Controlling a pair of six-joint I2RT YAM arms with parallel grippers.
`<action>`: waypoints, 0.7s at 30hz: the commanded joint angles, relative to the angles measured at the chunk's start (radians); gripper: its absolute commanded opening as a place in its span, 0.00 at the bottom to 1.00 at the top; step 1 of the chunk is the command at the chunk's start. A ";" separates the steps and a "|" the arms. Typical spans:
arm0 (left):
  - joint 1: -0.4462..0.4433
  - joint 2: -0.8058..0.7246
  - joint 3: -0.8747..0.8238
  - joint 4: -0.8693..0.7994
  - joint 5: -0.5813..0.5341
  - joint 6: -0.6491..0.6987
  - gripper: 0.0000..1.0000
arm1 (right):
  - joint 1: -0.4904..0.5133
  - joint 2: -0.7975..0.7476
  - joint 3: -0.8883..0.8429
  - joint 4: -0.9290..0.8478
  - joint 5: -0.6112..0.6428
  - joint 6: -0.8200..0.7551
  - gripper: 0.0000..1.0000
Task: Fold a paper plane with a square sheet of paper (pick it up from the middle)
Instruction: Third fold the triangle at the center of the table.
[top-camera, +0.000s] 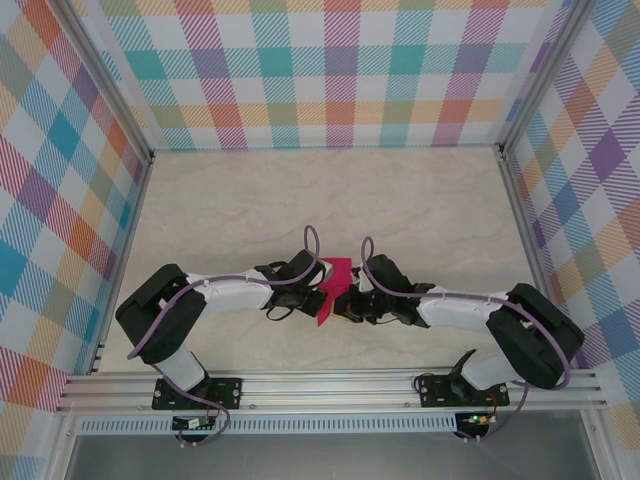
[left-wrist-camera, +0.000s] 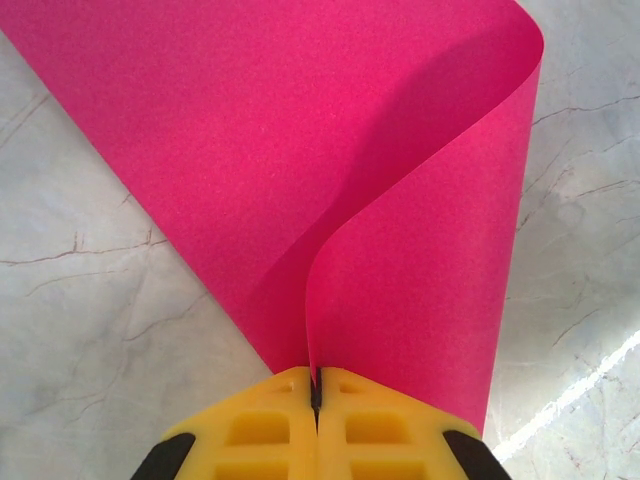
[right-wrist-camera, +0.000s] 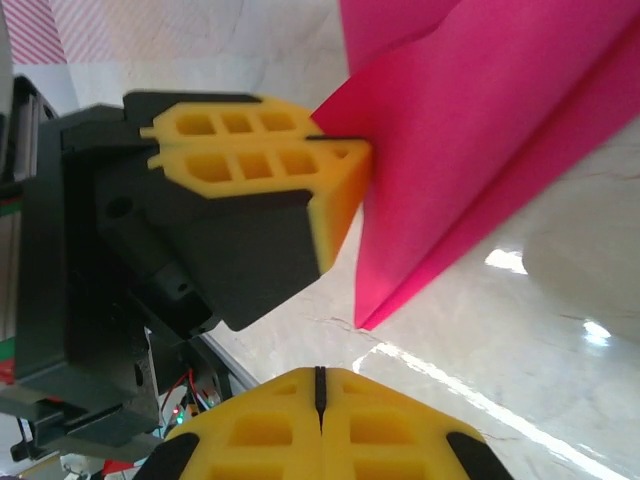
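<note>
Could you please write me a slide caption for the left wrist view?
Left gripper shut on the curled pink sheet, over the marble table.

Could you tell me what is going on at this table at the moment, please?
The two arms meet over the middle of the table. The left gripper has its fingers shut on the square sheet of paper, pinching two layers together so the pink sheet curls over in a loose bend without a sharp crease. The right gripper sits close by, facing it, fingers shut on nothing. No plane shape yet.
</note>
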 joint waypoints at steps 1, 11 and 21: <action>0.006 0.049 -0.030 -0.012 0.014 0.008 0.00 | 0.036 0.060 0.014 0.112 0.003 0.060 0.00; 0.005 0.063 -0.019 -0.015 0.025 0.009 0.00 | 0.071 0.144 0.023 0.173 0.010 0.081 0.00; 0.005 0.071 -0.011 -0.020 0.028 0.011 0.00 | 0.072 0.225 0.026 0.245 -0.003 0.097 0.00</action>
